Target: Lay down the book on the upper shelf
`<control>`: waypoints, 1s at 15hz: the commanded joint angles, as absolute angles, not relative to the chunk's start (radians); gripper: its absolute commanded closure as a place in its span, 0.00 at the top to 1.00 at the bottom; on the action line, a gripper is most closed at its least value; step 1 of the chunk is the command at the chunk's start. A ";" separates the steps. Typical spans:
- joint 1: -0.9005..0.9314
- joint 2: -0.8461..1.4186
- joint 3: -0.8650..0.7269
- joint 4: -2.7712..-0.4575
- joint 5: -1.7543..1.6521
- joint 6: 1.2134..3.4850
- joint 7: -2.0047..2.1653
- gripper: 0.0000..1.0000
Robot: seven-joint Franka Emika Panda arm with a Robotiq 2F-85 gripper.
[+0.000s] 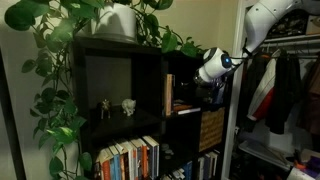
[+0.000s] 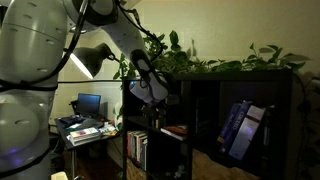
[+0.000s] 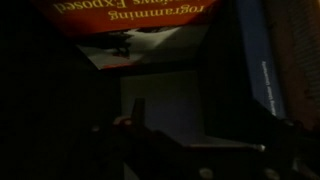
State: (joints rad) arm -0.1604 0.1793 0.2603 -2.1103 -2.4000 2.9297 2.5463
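Note:
The orange-red book (image 2: pixel 175 130) lies flat on the black floor board of the narrow upper shelf (image 1: pixel 185 113); it shows in both exterior views (image 1: pixel 182 106). In the wrist view, which stands upside down, its cover with printed lettering (image 3: pixel 140 15) fills the top edge. My gripper (image 2: pixel 155 92) hangs in the compartment's opening just above the book, apart from it. In the wrist view its dark fingers (image 3: pixel 195 130) stand apart with nothing between them. A thin pale-and-orange-spined book (image 1: pixel 169 93) stands upright at the compartment's side wall.
The wider compartment holds small figurines (image 1: pixel 116 106). A leafy plant (image 1: pixel 60 60) trails over the bookcase top. Lower rows are packed with books (image 1: pixel 130 160). Blue books (image 2: pixel 240 125) lean in a neighbouring compartment. Clothes (image 1: pixel 280 85) hang beside the bookcase.

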 commanded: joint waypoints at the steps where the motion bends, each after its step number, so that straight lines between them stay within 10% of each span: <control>1: -0.172 0.129 0.210 -2.113 -2.258 3.098 2.420 1.00; 15: -0.145 0.138 0.088 -2.462 -1.367 3.185 1.447 1.00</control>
